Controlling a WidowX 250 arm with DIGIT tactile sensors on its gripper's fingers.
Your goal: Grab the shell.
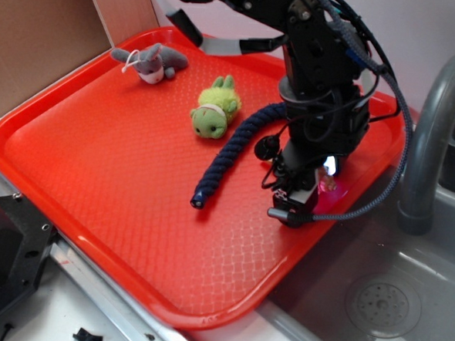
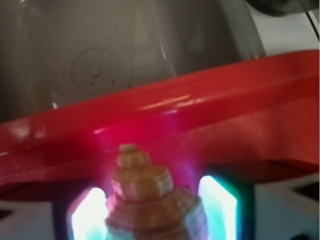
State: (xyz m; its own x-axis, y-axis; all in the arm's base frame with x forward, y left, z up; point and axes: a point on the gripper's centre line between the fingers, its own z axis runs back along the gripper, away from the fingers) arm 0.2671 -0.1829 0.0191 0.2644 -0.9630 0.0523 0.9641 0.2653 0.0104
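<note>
The gripper (image 1: 296,204) stood low over the red tray (image 1: 96,170) near its edge by the sink (image 1: 405,305). In the wrist view the shell (image 2: 150,200) sat between the two glowing fingers (image 2: 217,205), knobbly end toward the rim. They seemed to have already pinched it. The grasp step seemed in hand; next, a lift.

Shell (image 2: 145,195): tan, whorled, tip up, between two glowing pads (image 2: 217,205), seemingly pinched. Tray (image 2: 200,100): red rim beyond. Sink (image 2: 100,55): grey, round drain (image 2: 97,70), past rim.
</note>
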